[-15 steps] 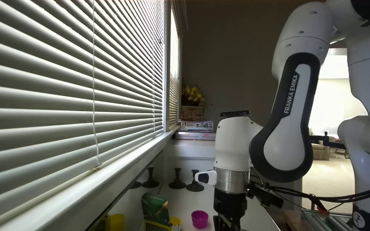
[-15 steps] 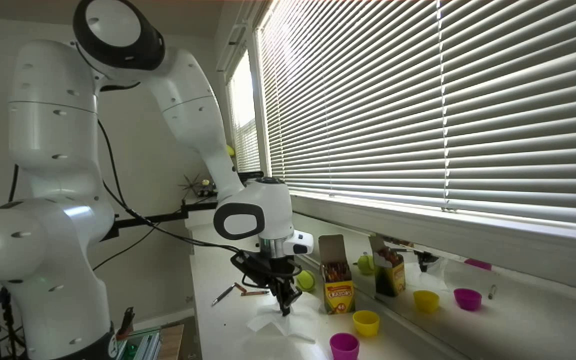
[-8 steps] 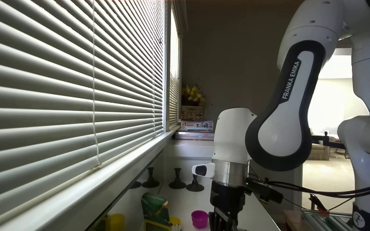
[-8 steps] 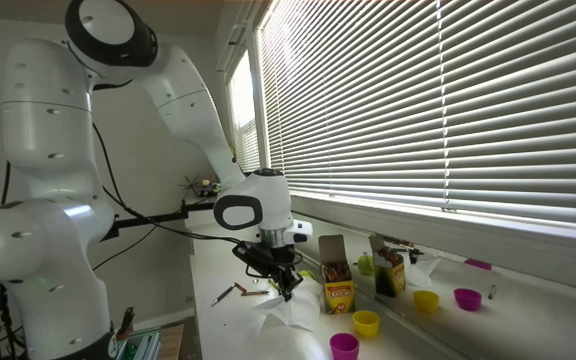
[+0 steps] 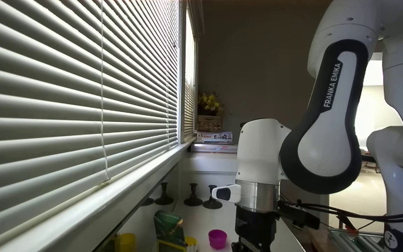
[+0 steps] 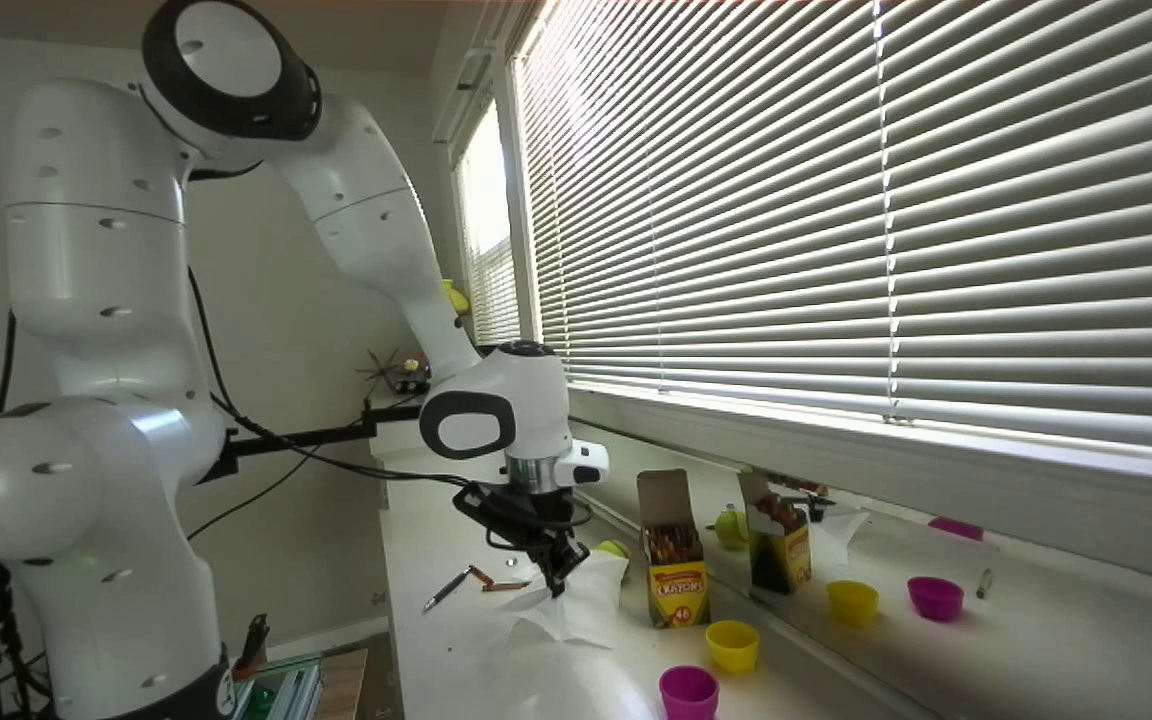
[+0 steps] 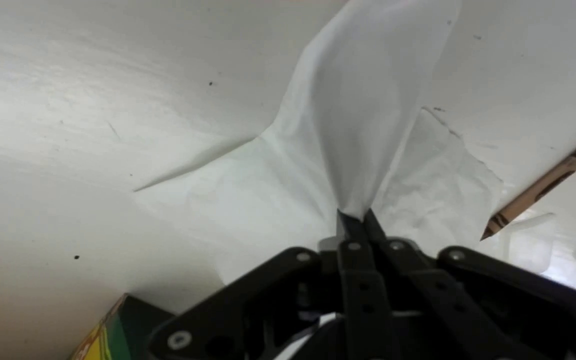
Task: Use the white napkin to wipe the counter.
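The white napkin (image 7: pixel 368 95) is pinched in a gathered fold between the fingertips of my gripper (image 7: pixel 360 215). It spreads out below and around them over the pale counter (image 7: pixel 43 210). The napkin also shows in an exterior view (image 6: pixel 591 605), hanging under the gripper (image 6: pixel 556 588), which is a little above the counter (image 6: pixel 426 640). I cannot tell how much of the napkin touches the counter. In an exterior view, the gripper (image 5: pixel 252 245) is cut off by the bottom edge, and the napkin is out of view there. Small dark specks lie on the counter.
A crayon box (image 6: pixel 678 595), a yellow cup (image 6: pixel 733 646) and a magenta cup (image 6: pixel 689 693) stand along the wall side. A tennis ball (image 6: pixel 614 549) is behind the napkin. A crayon (image 7: pixel 540 190) and a dark pen (image 6: pixel 447 590) lie nearby. Dark candlesticks (image 5: pixel 192 196) stand farther along.
My gripper has risen from near the counter with the napkin held in it, then shifted slightly away from the window. The napkin has lifted and moved with it. The cups and box have not moved.
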Robot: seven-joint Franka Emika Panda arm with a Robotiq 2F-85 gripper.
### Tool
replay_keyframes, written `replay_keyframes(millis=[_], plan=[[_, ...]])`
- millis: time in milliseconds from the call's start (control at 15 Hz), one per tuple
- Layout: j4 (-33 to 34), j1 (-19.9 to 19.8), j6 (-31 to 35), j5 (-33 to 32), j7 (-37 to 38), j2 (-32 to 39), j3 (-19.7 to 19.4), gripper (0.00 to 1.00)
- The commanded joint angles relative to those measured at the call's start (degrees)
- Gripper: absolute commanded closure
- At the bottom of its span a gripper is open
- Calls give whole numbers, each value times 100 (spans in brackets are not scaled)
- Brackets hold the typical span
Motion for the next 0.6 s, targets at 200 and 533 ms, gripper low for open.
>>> replay_keyframes(millis=[200, 533], plan=[[-77, 426, 552, 154, -274, 327, 104, 100], [-85, 467, 1260, -52, -417, 779, 226, 100]])
